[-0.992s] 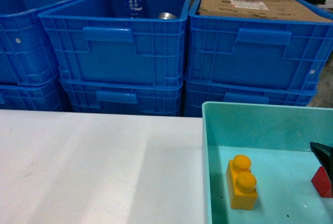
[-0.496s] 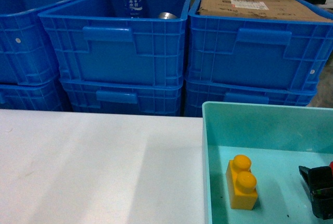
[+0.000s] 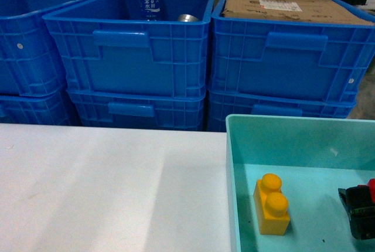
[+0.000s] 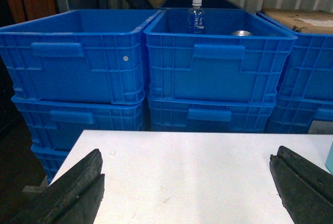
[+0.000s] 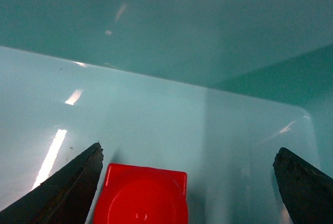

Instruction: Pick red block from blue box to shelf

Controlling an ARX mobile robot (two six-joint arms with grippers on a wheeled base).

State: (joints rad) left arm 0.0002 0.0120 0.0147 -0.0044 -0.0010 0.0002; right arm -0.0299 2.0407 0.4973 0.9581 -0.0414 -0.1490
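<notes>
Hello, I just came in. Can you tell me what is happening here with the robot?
The robot's right hand is down inside the blue box, open around the red block, which sits on the box floor close to one finger and is not yet gripped. A yellow brick lies nearby in the same box. The left hand hangs open over the white table, holding nothing. Dark blue crates are stacked behind the table.

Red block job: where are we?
Early. Done: the right gripper is down inside the pale turquoise plastic tray, open, fingers either side of the small red studded brick. In hand: the grasp, not yet closed. Left: lift and shelve. Left gripper is open over the white table.
</notes>
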